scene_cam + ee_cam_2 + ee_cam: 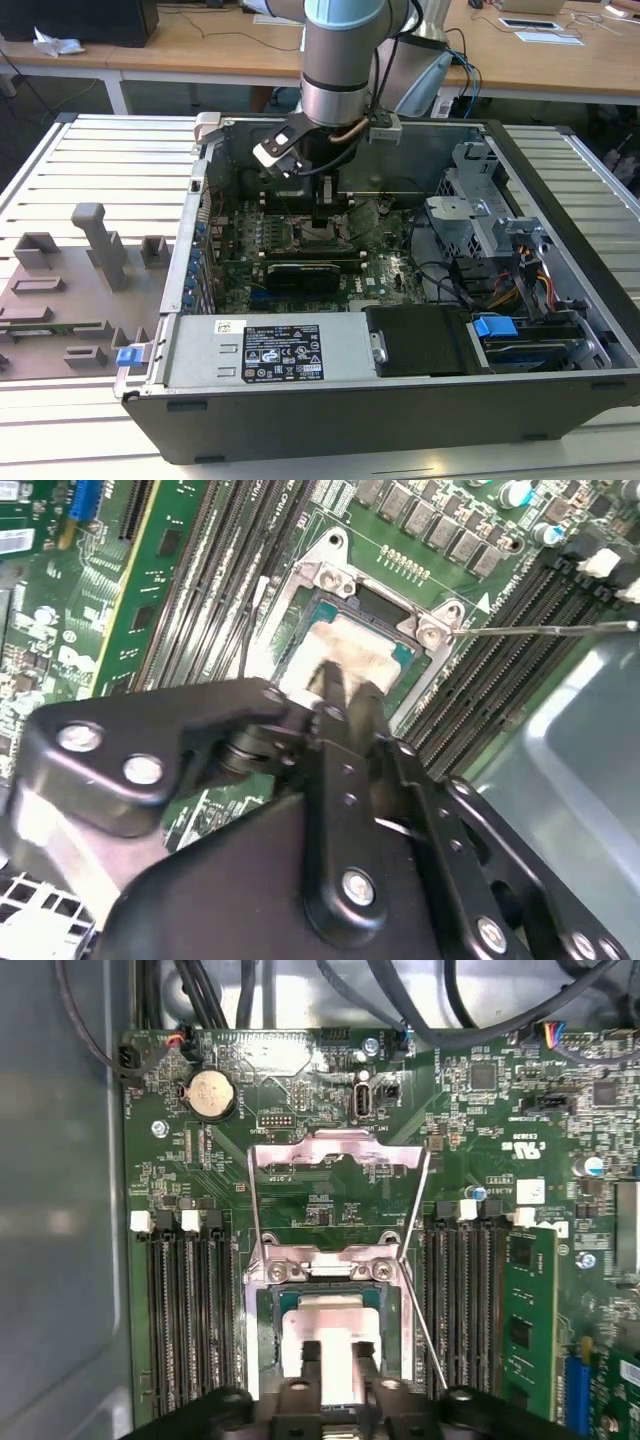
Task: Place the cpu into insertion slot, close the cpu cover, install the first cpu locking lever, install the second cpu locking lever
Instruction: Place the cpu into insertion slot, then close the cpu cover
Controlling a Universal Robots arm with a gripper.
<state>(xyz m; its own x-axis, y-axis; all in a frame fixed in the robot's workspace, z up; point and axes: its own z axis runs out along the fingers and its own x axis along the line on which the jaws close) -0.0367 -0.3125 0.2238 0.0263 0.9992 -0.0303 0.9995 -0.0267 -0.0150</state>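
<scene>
Currently the hand (345, 687) sits low over the insertion slot (325, 1260), in the middle of the motherboard (480, 1110). Its fingers (308, 1358) stand slightly apart with a narrow gap, and their tips overlap 1 edge of the cpu (330, 1318). Nothing lies between them, so treat the hand as holding nothing. The cpu lies inside the slot, pale top upward. It appears flat and square to the rim, which suggests the placing step is at its seating stage.

To complete this step well:
- Keep the hand vertical and apply no side load. A chip resting in a socket should not be slid.
- Check for an even margin around the cpu. The edge under the fingers is hidden, so you cannot confirm seating there.
- Move the hand straight along its own axis only.

Edges and clearance:
- The cpu cover (335, 1152) stands swung open on the side of the slot away from the hand. The board shows through its window.
- The 2 thin locking levers (416, 1210) are unlatched, 1 along each side of the slot. 1 of them runs just beside the hand.
- Black memory slots (190, 1310) flank the slot on both sides. A green memory module (520, 1310) stands upright in 1 bank.
- In the exterior view, the case (400, 400) resting on the desk (90, 150) walls in the board. Judge the open room to be upward.
</scene>
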